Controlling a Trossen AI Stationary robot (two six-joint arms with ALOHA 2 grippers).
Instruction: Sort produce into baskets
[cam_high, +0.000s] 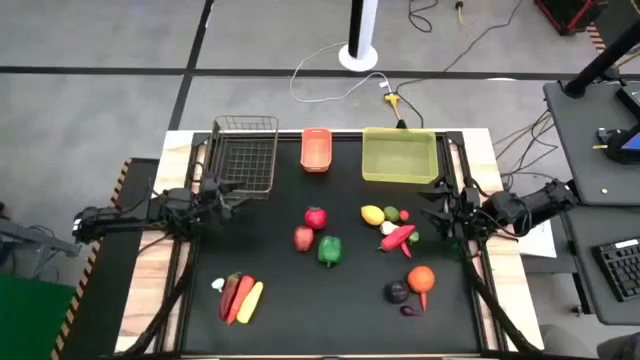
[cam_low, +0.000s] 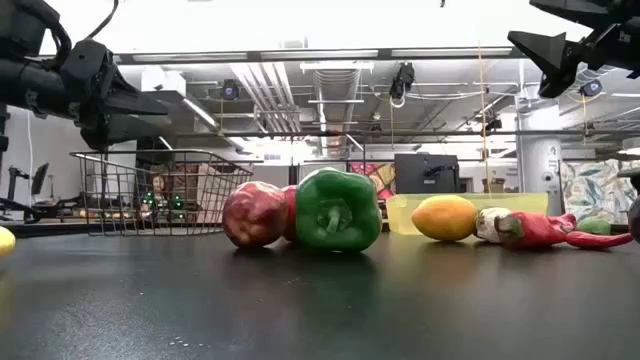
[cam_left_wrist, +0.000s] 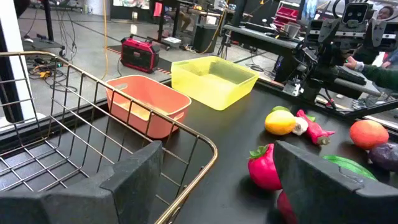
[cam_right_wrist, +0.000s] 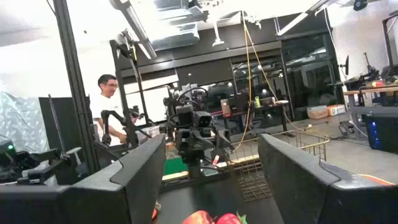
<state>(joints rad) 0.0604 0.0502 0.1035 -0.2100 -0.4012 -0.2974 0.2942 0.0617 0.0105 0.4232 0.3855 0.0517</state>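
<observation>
Both jaws wide, empty: left gripper beside wire basket; descend squarely over the apple

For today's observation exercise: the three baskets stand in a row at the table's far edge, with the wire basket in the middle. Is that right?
Not quite. The small orange basket is in the middle; the wire basket stands at the left end and the yellow-green bin at the right, as the high view shows.

- Black-topped table, pale wood edging.
- Far edge, in a row: wire basket, orange basket, yellow-green bin.
- Centre: apple, tomato, green pepper.
- Right: lemon, chilli, orange, eggplant.
- Near left: carrot and corn cluster.
</observation>
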